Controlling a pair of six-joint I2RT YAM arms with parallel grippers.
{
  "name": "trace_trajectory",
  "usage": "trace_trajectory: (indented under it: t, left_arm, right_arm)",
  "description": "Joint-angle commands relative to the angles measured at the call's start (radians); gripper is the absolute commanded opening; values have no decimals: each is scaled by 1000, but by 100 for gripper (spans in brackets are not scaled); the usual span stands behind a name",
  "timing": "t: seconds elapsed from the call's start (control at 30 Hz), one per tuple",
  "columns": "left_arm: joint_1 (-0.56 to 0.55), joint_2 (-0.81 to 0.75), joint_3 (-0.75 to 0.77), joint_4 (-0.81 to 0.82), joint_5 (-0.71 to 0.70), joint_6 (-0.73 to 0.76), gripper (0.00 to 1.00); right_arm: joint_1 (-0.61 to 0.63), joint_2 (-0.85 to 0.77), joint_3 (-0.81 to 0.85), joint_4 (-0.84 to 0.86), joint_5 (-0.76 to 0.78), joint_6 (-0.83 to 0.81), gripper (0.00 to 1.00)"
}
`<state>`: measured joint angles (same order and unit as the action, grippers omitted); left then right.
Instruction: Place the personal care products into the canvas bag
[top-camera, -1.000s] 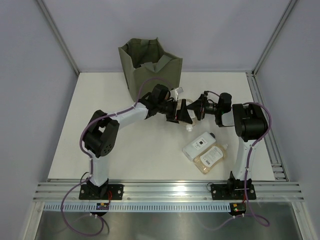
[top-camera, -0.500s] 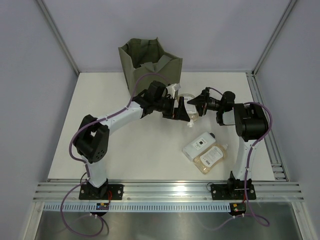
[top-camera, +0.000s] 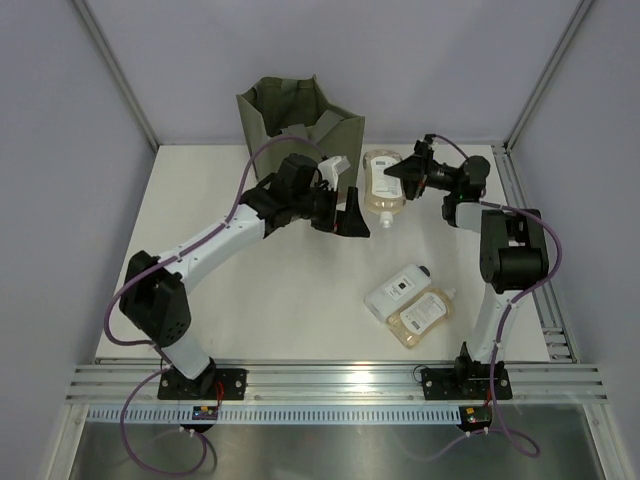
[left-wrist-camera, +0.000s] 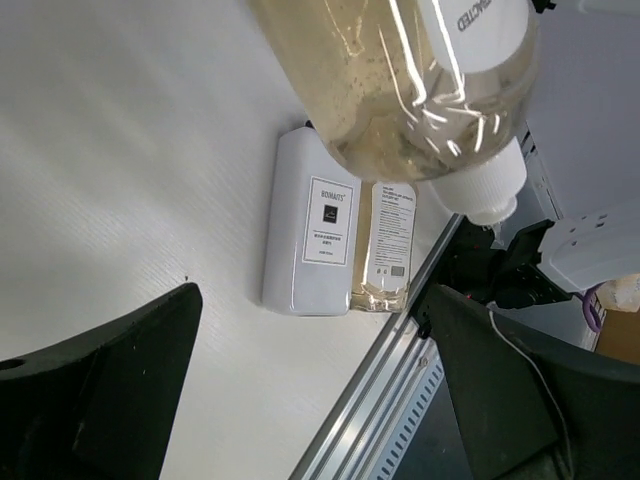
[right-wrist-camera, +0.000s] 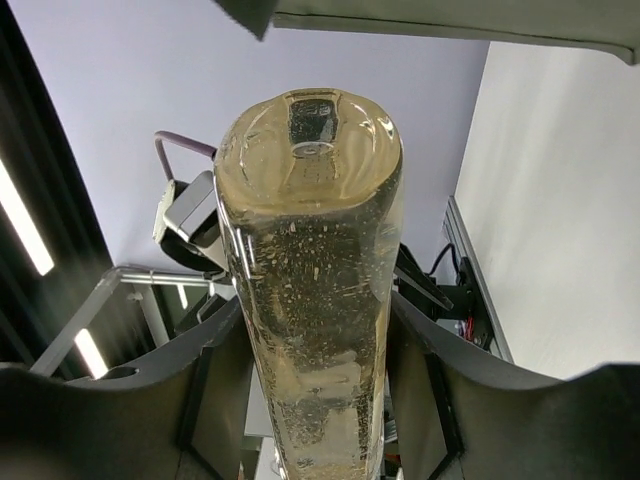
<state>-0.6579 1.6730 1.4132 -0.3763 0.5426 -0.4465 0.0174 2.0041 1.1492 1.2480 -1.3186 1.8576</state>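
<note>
As seen from above, white counter beneath both sets of jaws. Canvas bag upright on it, mouth open, just beyond the left jaws and to the left of the right jaws. Left jaws spread wide, gripping nothing. Right jaws clamped on an amber bottle, held above the counter between the two sets of jaws. Flat white bottle and second amber bottle lying side by side, touching, well nearer than both sets of jaws.
</note>
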Motion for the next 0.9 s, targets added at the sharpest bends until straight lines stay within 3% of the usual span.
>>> trace_trajectory:
  t: [0.0, 0.13, 0.23, 0.33, 0.53, 0.57, 0.67, 0.87]
  left_arm:
    - [-2, -127, 13, -54, -35, 69, 99]
    - [-2, -232, -26, -116, -93, 106, 99]
    - [3, -330, -85, -124, -159, 112, 99]
    - [10, -419, -161, -113, -199, 88, 99]
    - [14, -570, -266, -141, -288, 20, 99]
    - [14, -585, -276, -157, -311, 12, 99]
    - [17, -653, -310, -193, -357, -17, 99]
    - [18, -760, -381, -222, -431, -78, 99]
  right_arm:
    - [1, -106, 114, 237, 58, 45, 0]
    - [29, -140, 257, -28, 67, -131, 0]
    - [81, -139, 436, -427, 99, -360, 0]
    - [142, -84, 657, -609, 148, -495, 0]
    - [234, 267, 1264, -1069, 295, -587, 0]
    - [251, 316, 1457, -1113, 362, -598, 0]
    - [276, 403, 1590, -1219, 598, -685, 0]
    - [342, 469, 1657, -1149, 1020, -848, 0]
